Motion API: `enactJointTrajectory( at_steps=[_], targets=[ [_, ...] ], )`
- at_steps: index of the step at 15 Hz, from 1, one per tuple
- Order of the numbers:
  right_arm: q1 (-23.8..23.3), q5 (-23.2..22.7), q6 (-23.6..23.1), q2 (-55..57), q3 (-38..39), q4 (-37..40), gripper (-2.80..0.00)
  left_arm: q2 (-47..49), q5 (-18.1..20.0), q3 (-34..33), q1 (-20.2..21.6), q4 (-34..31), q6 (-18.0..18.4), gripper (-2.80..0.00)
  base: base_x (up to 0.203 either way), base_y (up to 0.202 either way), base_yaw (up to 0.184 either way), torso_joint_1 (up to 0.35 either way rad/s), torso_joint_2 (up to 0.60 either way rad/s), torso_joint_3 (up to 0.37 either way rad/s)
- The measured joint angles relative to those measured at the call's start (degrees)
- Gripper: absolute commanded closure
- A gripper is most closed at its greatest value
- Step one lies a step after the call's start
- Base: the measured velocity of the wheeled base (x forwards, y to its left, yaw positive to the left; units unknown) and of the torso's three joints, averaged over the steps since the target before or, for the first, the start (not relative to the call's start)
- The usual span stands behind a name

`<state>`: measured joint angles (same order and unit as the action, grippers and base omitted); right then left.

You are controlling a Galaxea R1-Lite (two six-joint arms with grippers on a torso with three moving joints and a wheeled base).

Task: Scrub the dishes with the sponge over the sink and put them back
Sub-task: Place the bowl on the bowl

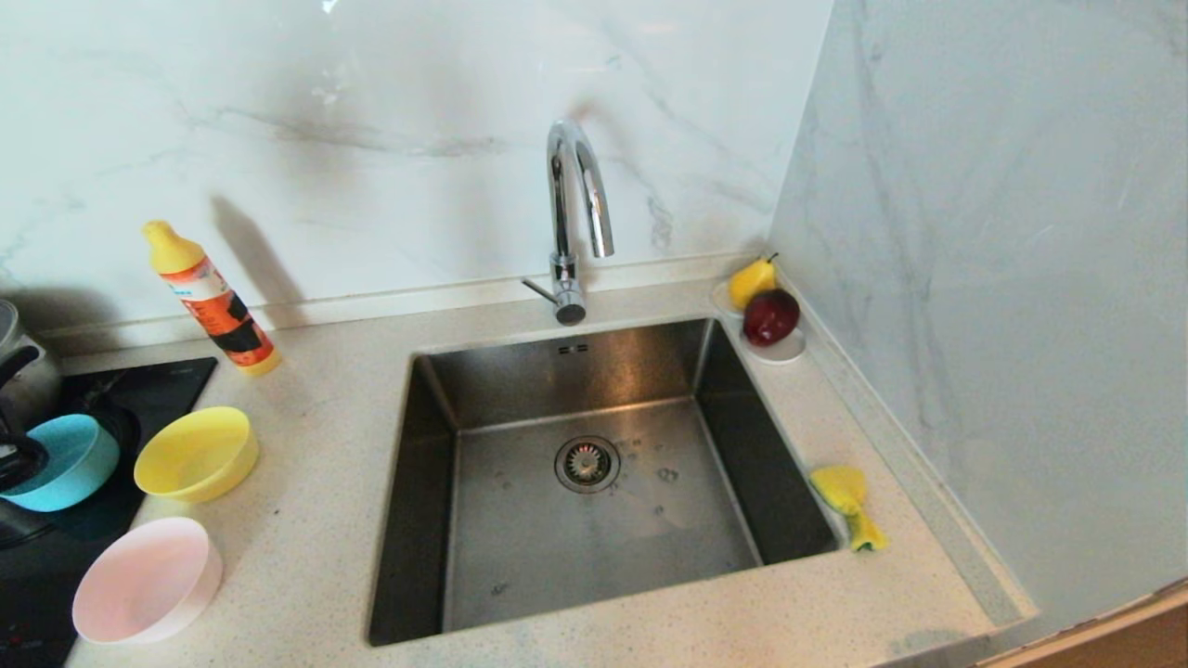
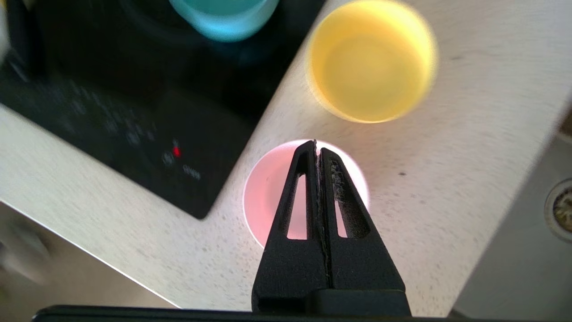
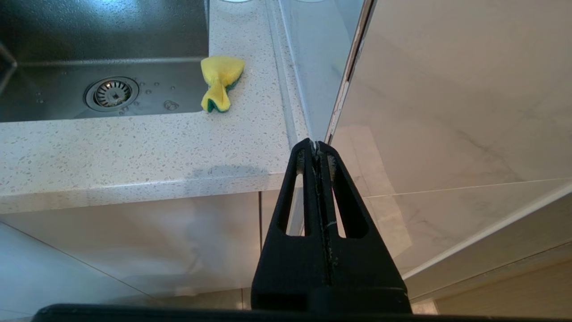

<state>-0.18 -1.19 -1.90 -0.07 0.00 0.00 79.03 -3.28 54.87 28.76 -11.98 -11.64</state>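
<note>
Three dishes stand left of the sink (image 1: pixel 520 371): a yellow bowl (image 1: pixel 197 454) and a pale pink bowl (image 1: pixel 147 581) on the speckled counter, a light blue bowl (image 1: pixel 61 461) on the black cooktop. The squeezed yellow sponge (image 1: pixel 846 503) with its green layer lies on the counter at the sink's right rim. My left gripper (image 2: pixel 316 144) is shut and empty, hanging well above the pink bowl (image 2: pixel 268 192), with the yellow bowl (image 2: pixel 371 60) beyond it. My right gripper (image 3: pixel 316 144) is shut and empty, parked low in front of the counter edge, short of the sponge (image 3: pixel 220 81).
A chrome tap (image 1: pixel 574 218) arches over the sink's back rim. An orange detergent bottle (image 1: pixel 212 299) leans at the back left. A saucer (image 1: pixel 778 351) with a yellow pear and a red apple sits in the back right corner. A steel pot (image 1: pixel 20 366) stands at the far left.
</note>
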Motion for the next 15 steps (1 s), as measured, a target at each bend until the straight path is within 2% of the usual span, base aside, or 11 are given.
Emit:
enactJointTrajectory(
  at_steps=[4, 6, 8, 11, 12, 15],
  targets=[
    [0.0, 0.0, 0.0, 0.0, 0.0, 0.0, 0.0, 5.8, 4.0, -0.3, 3.2, 0.2, -2.0, 0.0, 0.0, 0.0, 0.0, 0.0, 0.0, 0.0],
    [0.0, 0.0, 0.0, 0.0, 0.0, 0.0, 0.0, 9.6, 4.3, 0.8, 4.2, 0.3, -6.0, 0.0, 0.0, 0.0, 0.0, 0.0, 0.0, 0.0],
    [0.0, 0.0, 0.0, 0.0, 0.0, 0.0, 0.0, 13.0, 4.8, 1.5, 5.0, 0.4, -8.2, 0.0, 0.0, 0.0, 0.0, 0.0, 0.0, 0.0],
    [0.0, 0.0, 0.0, 0.0, 0.0, 0.0, 0.0, 16.4, 9.9, 2.2, 6.2, 0.5, -8.6, 0.0, 0.0, 0.0, 0.0, 0.0, 0.0, 0.0],
    [0.0, 0.0, 0.0, 0.0, 0.0, 0.0, 0.0, 17.5, 10.5, 2.5, 6.7, 0.9, -8.7, -2.8, 0.0, 0.0, 0.0, 0.0, 0.0, 0.0],
    [0.0, 0.0, 0.0, 0.0, 0.0, 0.0, 0.0, 20.6, 10.9, 3.5, 7.8, 2.5, -9.2, -2.8, 0.0, 0.0, 0.0, 0.0, 0.0, 0.0]
  ],
)
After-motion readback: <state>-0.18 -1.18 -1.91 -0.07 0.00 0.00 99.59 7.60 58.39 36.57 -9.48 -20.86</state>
